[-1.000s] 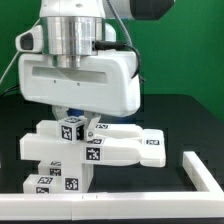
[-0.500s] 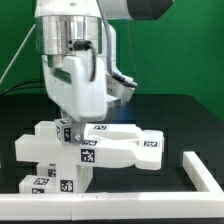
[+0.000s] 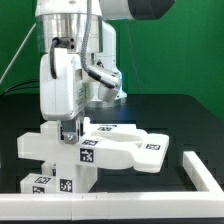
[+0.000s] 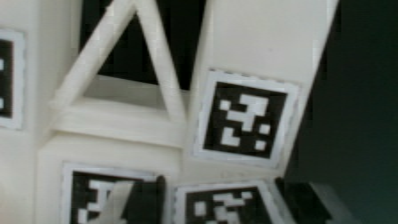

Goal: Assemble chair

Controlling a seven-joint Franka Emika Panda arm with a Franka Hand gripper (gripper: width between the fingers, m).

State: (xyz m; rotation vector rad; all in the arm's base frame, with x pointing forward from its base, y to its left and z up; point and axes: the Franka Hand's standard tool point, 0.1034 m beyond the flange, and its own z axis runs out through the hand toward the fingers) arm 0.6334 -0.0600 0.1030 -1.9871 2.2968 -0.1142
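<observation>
The chair (image 3: 120, 148) stands partly built on the black table: flat white tagged slabs stacked on a blocky tagged base (image 3: 58, 180). My gripper (image 3: 68, 131) points straight down at the stack's end on the exterior view's left, its narrow side towards the camera. It is shut on a small tagged cube (image 4: 222, 205), which the fingers mostly hide in the exterior view. In the wrist view two dark fingers lie against the cube, one on each side. Beyond it are a white slab with a tag (image 4: 240, 110) and slanted white bars (image 4: 125, 60).
A long white untagged rail (image 3: 205, 170) runs along the table's edge on the exterior view's right and turns across the front (image 3: 120, 201). A green backdrop stands behind. Black cables hang off the arm above the chair.
The wrist has turned about its vertical axis: the gripper's broad face showed a second ago, now its narrow side does. It stays over the same spot, still shut on the cube.
</observation>
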